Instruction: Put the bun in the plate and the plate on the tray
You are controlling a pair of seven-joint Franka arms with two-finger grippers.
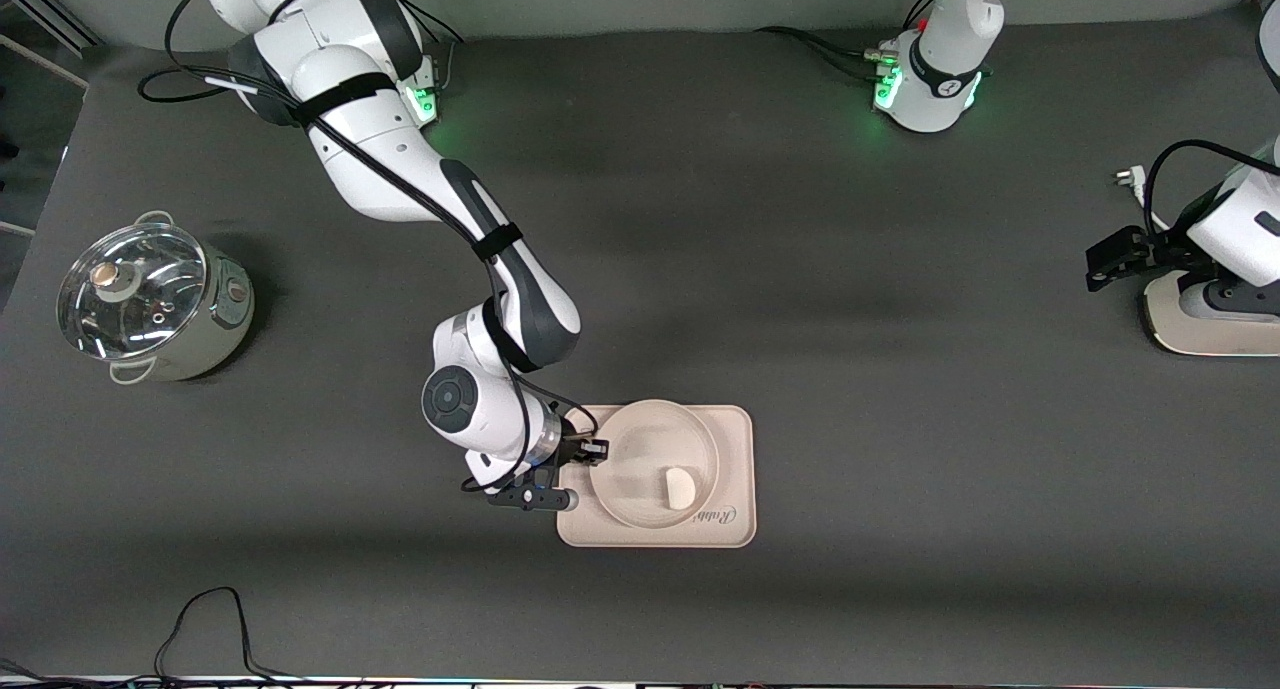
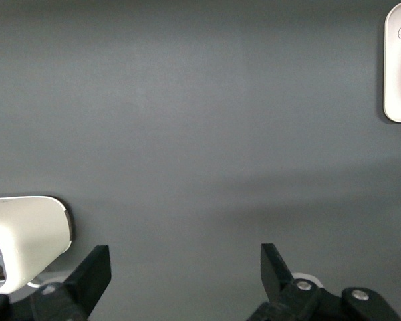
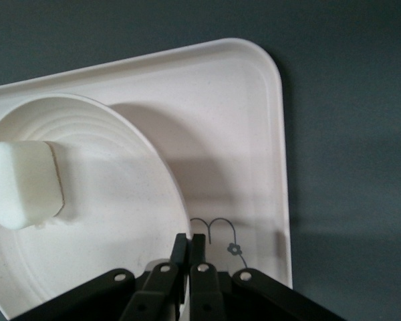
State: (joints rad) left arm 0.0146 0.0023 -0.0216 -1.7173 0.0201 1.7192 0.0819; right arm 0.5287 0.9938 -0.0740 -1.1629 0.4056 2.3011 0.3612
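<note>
The round cream plate [image 1: 650, 459] lies on the cream-pink tray [image 1: 735, 439], over the tray's middle. The off-white bun [image 1: 681, 488] sits in the plate, by its rim nearest the front camera. My right gripper [image 1: 592, 452] is shut on the plate's rim. In the right wrist view its gripper [image 3: 189, 245] pinches the rim of the plate [image 3: 113, 221], with the bun [image 3: 23, 184] inside and the tray [image 3: 254, 134] under it. My left gripper [image 1: 1105, 267] waits open and empty at the left arm's end; it shows in the left wrist view [image 2: 185, 271].
A cream pot with a glass lid [image 1: 150, 304] stands at the right arm's end. A cream-white device [image 1: 1210, 329] sits under the left arm and shows in the left wrist view [image 2: 23, 231]. A cable [image 1: 210, 624] lies at the table's near edge.
</note>
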